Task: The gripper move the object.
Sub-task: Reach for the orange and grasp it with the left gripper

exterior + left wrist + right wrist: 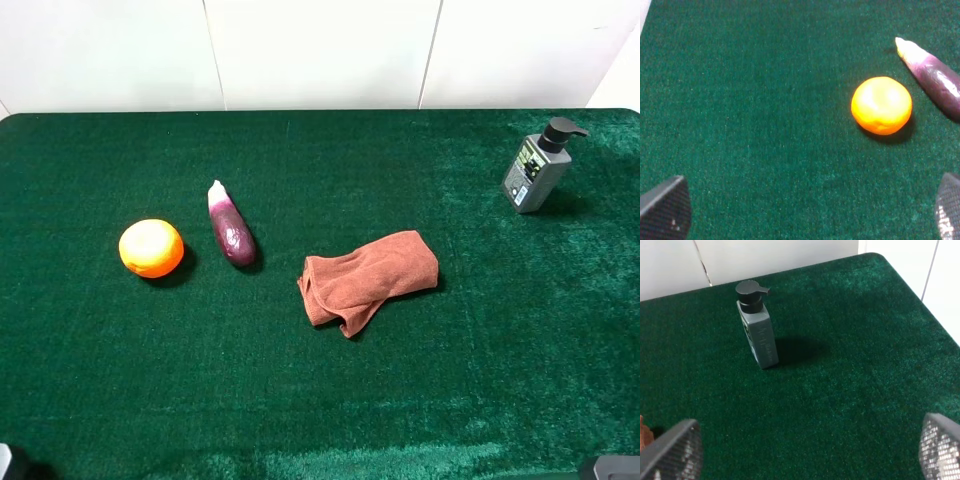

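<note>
I see the left gripper (810,215) with jaws spread wide, clear of the orange (882,105), which lies near the eggplant (935,77) with open green mat (740,100) on its other sides.

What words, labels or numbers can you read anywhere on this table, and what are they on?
Grey plastic pump bottle with black dispenser: printed label on its front, too small and blurred to read.
Round orange fruit, purple eggplant, rust-brown folded cloth, green felt tabletop: no text.
</note>
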`<action>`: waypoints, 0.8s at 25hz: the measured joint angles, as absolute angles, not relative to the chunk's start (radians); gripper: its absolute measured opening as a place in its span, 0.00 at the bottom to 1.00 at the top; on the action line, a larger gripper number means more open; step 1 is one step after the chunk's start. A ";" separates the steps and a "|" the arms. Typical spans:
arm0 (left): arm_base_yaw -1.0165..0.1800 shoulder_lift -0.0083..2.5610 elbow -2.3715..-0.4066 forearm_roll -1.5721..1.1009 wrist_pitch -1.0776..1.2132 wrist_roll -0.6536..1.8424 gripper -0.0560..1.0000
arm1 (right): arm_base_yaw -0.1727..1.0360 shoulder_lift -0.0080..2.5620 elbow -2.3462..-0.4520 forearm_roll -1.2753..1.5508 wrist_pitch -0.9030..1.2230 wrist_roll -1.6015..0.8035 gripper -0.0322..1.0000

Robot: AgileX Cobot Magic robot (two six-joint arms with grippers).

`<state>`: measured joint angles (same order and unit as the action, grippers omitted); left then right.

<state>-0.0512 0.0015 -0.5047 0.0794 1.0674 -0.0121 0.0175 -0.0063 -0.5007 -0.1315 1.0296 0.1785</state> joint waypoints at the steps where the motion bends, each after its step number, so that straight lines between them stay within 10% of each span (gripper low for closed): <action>1: -0.051 0.019 -0.507 0.078 1.072 -0.012 0.99 | 0.017 -0.006 -0.501 -0.131 1.030 0.179 0.67; 20: -0.051 0.701 -0.718 0.000 1.063 0.139 0.99 | 0.017 -0.006 -0.501 -0.131 1.030 0.179 0.67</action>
